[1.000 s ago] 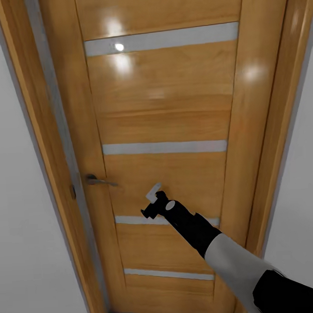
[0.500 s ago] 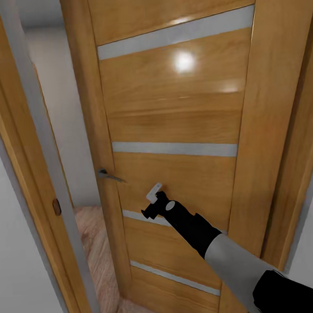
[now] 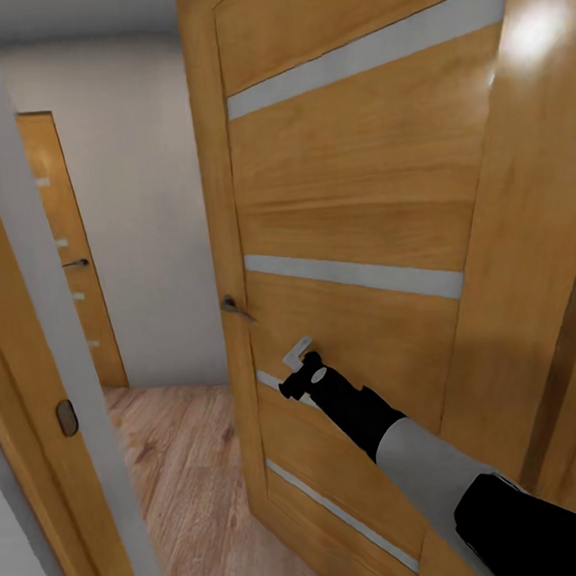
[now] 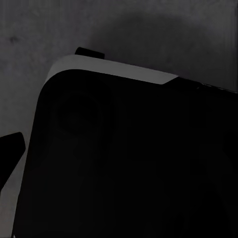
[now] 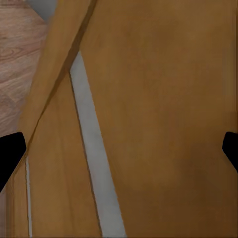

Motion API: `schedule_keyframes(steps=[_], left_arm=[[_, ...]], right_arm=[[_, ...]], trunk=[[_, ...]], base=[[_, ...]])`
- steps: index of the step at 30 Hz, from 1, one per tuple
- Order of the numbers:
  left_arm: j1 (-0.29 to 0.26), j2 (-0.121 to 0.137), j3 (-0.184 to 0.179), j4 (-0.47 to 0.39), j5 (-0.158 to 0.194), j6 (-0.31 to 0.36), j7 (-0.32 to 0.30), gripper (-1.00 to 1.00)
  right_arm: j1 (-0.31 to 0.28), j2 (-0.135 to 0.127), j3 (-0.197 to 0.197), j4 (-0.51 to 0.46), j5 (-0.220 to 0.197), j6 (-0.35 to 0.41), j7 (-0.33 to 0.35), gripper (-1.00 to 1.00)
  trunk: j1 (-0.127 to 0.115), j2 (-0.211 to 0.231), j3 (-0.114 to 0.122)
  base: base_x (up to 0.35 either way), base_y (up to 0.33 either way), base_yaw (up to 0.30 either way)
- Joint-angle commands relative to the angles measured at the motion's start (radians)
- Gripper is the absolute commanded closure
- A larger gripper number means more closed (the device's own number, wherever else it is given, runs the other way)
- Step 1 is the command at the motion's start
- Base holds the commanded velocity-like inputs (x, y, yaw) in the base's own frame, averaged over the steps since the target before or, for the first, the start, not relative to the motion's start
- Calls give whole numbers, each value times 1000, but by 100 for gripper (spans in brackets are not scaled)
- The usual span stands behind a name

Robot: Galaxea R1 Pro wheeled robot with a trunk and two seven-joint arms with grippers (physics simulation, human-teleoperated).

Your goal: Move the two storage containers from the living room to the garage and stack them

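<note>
- I have the right gripper (image 3: 298,371) pressed up against the wooden door (image 3: 351,199), low on the panel and just past the door handle (image 3: 235,307) on the side away from the gap.
- In the right wrist view its fingertips (image 5: 10,151) sit far out at both edges of the frame with only door between them, so the jaws are spread wide and hold nothing.
- The left gripper's fingertip (image 4: 11,148) peeks past the robot's dark body; from this I cannot tell whether it is spread or closed.
- The door stands partly swung, its free edge by the handle; beyond that edge lies a wood plank floor (image 3: 184,473), a white wall (image 3: 138,203) and a second door (image 3: 64,250).
- No containers are in sight; I judge they wait somewhere past this door.
- What matters next: the gap lies to the handle side of my right gripper, so the right arm is the one placed to push the door wider.
</note>
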Motion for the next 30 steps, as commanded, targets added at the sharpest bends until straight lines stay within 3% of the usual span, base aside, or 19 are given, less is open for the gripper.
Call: schedule_keyframes(steps=[1,6,10,17,30], left_arm=[[0,0,8,-1,2,-2,1,-100],[0,0,7,-1,2,-2,1,-100],[0,0,6,-1,2,-2,1,-100],[0,0,7,-1,2,-2,1,-100],[1,0,6,-1,2,-3,1,-100]], right_arm=[[-5,0,0,1,11,5,1,-100],[-61,0,0,5,-69,6,-32,-100],[-70,0,-1,-1,-95,6,-62,-100],[-72,0,11,-83,-102,17,-143,-100],[-72,0,24,-89,-103,27,-154,-100]], trunk=[[0,-1,-1],[0,-1,-1],[0,-1,-1],[0,-1,-1],[0,-1,-1]], base=[[238,0,0],[141,0,0],[26,0,0],[1,0,0],[0,0,0]])
